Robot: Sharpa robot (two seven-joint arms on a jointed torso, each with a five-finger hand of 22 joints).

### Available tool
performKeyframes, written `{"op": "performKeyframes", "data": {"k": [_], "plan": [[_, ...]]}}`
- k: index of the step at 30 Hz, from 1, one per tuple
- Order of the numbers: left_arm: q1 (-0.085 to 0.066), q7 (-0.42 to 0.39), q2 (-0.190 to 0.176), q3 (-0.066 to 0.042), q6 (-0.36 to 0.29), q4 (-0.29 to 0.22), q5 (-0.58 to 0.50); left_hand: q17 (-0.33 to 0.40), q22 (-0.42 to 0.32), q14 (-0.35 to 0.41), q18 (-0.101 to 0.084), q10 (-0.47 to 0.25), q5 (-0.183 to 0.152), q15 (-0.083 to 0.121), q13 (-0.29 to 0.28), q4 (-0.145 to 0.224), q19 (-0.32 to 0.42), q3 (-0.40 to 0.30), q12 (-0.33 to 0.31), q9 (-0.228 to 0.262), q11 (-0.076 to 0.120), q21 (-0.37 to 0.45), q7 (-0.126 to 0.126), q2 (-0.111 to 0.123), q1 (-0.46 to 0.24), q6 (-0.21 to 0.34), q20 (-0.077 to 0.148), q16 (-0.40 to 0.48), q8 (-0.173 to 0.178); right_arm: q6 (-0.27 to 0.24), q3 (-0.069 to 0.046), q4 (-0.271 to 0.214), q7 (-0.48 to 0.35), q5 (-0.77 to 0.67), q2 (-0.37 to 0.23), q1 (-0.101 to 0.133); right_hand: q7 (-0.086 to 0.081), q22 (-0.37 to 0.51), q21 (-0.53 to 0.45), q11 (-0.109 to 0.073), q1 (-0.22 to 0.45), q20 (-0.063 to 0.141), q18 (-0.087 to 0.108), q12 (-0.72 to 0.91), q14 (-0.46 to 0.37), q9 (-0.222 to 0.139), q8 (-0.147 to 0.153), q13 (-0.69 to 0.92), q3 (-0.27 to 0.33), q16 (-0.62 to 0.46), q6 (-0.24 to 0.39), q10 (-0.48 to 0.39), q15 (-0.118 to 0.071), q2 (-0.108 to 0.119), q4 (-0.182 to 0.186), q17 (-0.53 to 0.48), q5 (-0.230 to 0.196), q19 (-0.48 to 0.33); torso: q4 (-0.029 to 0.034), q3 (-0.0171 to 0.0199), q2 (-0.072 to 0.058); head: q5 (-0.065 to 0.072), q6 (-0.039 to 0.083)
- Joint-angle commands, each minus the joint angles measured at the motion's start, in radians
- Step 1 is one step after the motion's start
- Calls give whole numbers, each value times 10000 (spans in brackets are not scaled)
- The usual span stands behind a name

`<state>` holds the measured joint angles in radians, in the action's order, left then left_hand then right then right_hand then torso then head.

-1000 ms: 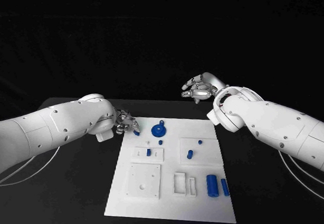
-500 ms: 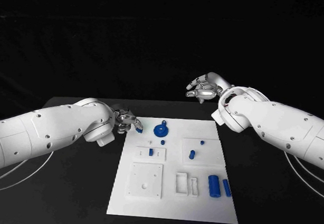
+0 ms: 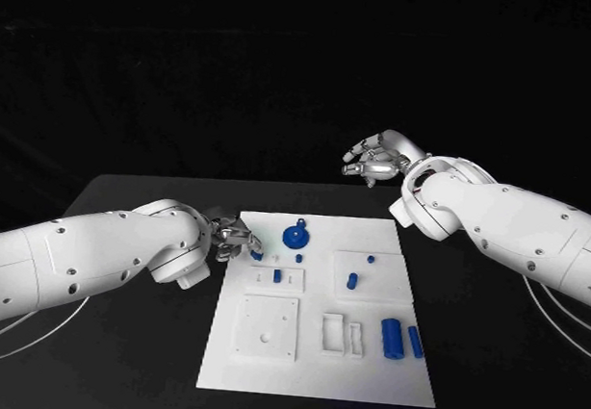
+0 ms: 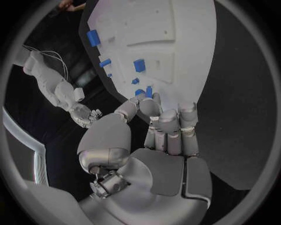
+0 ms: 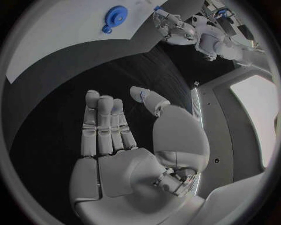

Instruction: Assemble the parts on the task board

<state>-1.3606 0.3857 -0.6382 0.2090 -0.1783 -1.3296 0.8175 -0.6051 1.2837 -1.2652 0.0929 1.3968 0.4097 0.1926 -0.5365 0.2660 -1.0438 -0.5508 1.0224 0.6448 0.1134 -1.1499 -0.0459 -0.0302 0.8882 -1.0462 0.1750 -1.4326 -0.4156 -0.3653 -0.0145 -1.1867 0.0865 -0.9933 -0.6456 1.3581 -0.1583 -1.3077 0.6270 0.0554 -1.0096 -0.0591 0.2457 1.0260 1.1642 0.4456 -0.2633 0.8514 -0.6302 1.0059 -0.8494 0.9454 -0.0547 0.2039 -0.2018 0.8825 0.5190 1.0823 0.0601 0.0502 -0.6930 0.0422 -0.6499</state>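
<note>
Head view: since the earlier frame my left hand [image 3: 233, 235] has risen a little over the task board [image 3: 317, 361] at its far left edge, apparently pinching a small blue part [image 4: 149, 91]. My right hand [image 3: 378, 161] hovers beyond the board, fingers partly curled, empty.

I see two arms in smooth white shells dotted with small dark screw holes. Thin pale cables trail beneath each forearm. The left hand [image 3: 232, 232] and right hand [image 3: 378, 161] are silver metal, with segmented fingers and rounded, polished palm housings.
</note>
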Motion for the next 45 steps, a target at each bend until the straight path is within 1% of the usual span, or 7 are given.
{"op": "performKeyframes", "data": {"k": [1, 9, 12, 22, 28, 32, 45], "plan": [[-2, 24, -35, 75, -245, -148, 174, -13, -6, -191, 189, 4, 46, 302, 2, 27, -72, -53, 19, 1556, 88, -35, 572, -25, 91, -1018, 944, -44, -454, 26, -5, -22, -96, 14, -3, -1, -79, -196, -69, -14, 62, -11, 161, 47, -37, -9, 37, -11, 45, -11, 5, -75, 5, 31, 11, -17, 45, -47, 10, 1, 2, -12, -37], [18, 19, -104, 249, -262, -362, 493, -14, -5, -192, 189, 4, 63, 303, 1, 31, -73, -55, 22, 1564, 90, -37, 575, -24, 92, -1022, 945, -47, -457, 34, -5, -27, -99, 14, -9, -2, -79, -196, -72, -14, 60, -11, 161, 50, -39, -10, 37, -16, 46, -12, 9, -78, 6, 31, 9, -18, 46, -47, -7, 8, -5, -41, -59], [34, 7, -100, 277, -337, -393, 495, -15, -4, -193, 190, 4, 73, 304, 1, 34, -74, -58, 23, 1569, 92, -38, 576, -26, 94, -1024, 946, -49, -459, 39, -5, -26, -97, 14, -9, -2, -80, -196, -73, -13, 59, -12, 161, 51, -40, -10, 37, -19, 47, -12, 10, -79, 6, 29, 9, -19, 46, -48, -14, 8, -11, -41, -58], [101, -7, -26, 295, -243, -406, 593, -17, -3, -193, 191, 4, 101, 305, 0, 42, -75, -63, 25, 1578, 96, -40, 580, -24, 99, -1030, 948, -52, -462, 61, -5, -16, -111, 17, 15, -2, -80, -196, -74, -13, 57, -12, 161, 52, -41, -10, 37, -21, 47, -12, 11, -80, 7, 28, 8, -20, 46, -48, -22, 11, -22, -50, -84], [166, 17, 16, 295, -179, -363, 639, -17, -3, -193, 191, 3, 110, 306, 0, 43, -75, -65, 26, 1582, 96, -41, 581, -27, 98, -1030, 948, -53, -462, 65, -5, 12, -146, 44, 30, -3, -80, -196, -75, -12, 54, -12, 161, 54, -41, -10, 37, -25, 45, -12, 12, -81, 7, 21, 8, -20, 49, -47, -7, -1, -23, -30, -91], [199, 31, 80, 299, -86, -323, 639, -17, -3, -192, 190, 2, 115, 307, 0, 43, -75, -65, 26, 1585, 97, -41, 581, -29, 97, -1030, 948, -53, -462, 69, -5, 12, -151, 44, 38, -3, -81, -196, -76, -12, 51, -12, 161, 56, -41, -10, 37, -27, 45, -11, 13, -82, 7, 16, 7, -21, 52, -47, -15, 15, -16, -51, -130], [229, 107, 108, 318, 127, -263, 702, -17, -3, -191, 190, 1, 128, 309, -1, 46, -75, -67, 28, 1594, 98, -43, 582, -35, 93, -1028, 949, -54, -461, 109, -5, 26, -150, 45, 44, -3, -82, -196, -79, -11, 50, -13, 161, 62, -42, -11, 37, -36, 49, -10, 17, -84, 8, 13, 5, -23, 57, -46, -23, 19, -16, -62, -168]]}}
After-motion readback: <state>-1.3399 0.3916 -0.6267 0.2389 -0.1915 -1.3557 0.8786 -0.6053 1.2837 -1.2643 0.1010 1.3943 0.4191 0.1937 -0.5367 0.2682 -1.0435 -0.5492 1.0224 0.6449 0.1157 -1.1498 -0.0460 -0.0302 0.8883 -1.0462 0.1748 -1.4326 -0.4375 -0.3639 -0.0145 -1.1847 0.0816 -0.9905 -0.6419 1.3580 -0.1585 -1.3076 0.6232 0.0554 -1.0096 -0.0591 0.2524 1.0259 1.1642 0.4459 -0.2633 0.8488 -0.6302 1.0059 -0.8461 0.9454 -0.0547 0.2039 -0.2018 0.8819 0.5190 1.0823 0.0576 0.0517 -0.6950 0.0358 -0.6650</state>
